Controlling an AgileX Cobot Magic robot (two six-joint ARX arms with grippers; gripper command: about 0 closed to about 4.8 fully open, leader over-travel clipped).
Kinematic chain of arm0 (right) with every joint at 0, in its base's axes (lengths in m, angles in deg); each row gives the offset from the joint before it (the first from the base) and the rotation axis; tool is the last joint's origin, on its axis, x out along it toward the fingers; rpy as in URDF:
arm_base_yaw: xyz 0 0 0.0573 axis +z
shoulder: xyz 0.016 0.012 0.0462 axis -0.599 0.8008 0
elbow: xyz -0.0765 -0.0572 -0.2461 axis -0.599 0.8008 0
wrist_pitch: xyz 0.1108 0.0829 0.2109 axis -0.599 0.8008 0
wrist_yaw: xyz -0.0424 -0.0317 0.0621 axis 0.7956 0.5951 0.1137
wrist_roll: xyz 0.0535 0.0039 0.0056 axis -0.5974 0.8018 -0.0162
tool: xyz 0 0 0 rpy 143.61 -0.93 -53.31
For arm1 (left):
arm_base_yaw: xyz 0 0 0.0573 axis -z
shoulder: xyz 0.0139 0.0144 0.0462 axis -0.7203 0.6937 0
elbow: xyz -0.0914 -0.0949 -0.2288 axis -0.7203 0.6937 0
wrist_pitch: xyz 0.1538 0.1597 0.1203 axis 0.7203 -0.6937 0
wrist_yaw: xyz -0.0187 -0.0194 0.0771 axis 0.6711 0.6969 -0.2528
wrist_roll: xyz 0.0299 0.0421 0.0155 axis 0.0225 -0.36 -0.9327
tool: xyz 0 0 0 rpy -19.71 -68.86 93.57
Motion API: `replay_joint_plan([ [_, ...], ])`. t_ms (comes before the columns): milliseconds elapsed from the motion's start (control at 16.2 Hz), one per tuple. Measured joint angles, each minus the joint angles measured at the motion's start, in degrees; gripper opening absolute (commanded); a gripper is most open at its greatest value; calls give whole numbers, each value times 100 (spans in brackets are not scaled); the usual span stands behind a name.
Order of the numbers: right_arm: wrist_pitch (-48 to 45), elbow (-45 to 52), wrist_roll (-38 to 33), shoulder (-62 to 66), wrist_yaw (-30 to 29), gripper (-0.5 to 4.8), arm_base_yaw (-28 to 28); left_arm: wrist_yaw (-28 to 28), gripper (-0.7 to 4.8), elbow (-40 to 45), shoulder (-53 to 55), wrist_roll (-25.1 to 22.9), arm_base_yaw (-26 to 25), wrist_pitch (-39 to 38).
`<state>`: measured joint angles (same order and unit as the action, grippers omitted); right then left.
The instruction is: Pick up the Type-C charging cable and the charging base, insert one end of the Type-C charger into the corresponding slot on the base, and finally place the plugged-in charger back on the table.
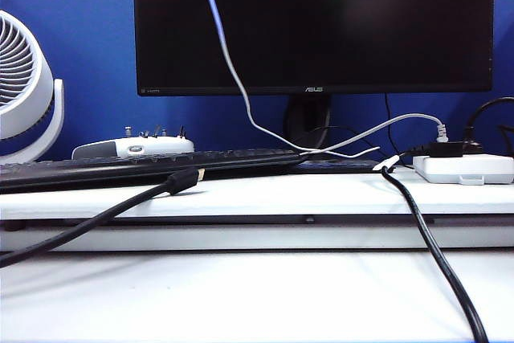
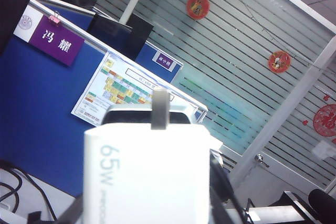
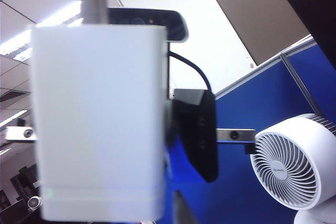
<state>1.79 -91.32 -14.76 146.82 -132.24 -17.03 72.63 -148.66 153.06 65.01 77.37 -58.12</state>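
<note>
The charging base [image 2: 149,174] is up in the air, well clear of the table [image 1: 241,299]. It fills both wrist views, with its prongs pointing upward and its "65W" marking showing in the left one. The left gripper [image 3: 195,129] grasps it, with dark fingers flanking its sides.

The Type-C charging cable [image 1: 234,70] drops from above the exterior view, crosses the monitor [image 1: 361,30] and trails onto the raised ledge [image 1: 281,194] near the keyboard [image 1: 144,166]. Its upper end is out of sight.

The right gripper can't be made out in any view, so I cannot tell whether it is clenched or released.

Both items seem lifted. The port face is hidden, so the pictures do not show whether the plug is seated. The base has not yet been set back down.
</note>
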Motion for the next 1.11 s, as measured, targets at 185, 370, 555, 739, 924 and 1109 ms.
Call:
replay_joint_plan([
  [185,-4,4,37,24,-44,263,-15,85,16,-2,-22,24,7,-2],
  [370,52,4,42,33,-210,289,-35,109,16,-2,-24,33,7,-42],
  [555,39,0,44,22,-354,377,-57,-20,16,17,-15,85,9,-168],
  [739,-457,-205,-85,-120,151,479,-197,221,16,184,98,22,35,-1016],
  [924,-391,-197,-90,-101,98,479,-122,142,16,195,103,22,-20,-1163],
  [1109,-138,-164,-111,-79,42,479,-271,22,16,168,59,-101,-13,-1117],
])
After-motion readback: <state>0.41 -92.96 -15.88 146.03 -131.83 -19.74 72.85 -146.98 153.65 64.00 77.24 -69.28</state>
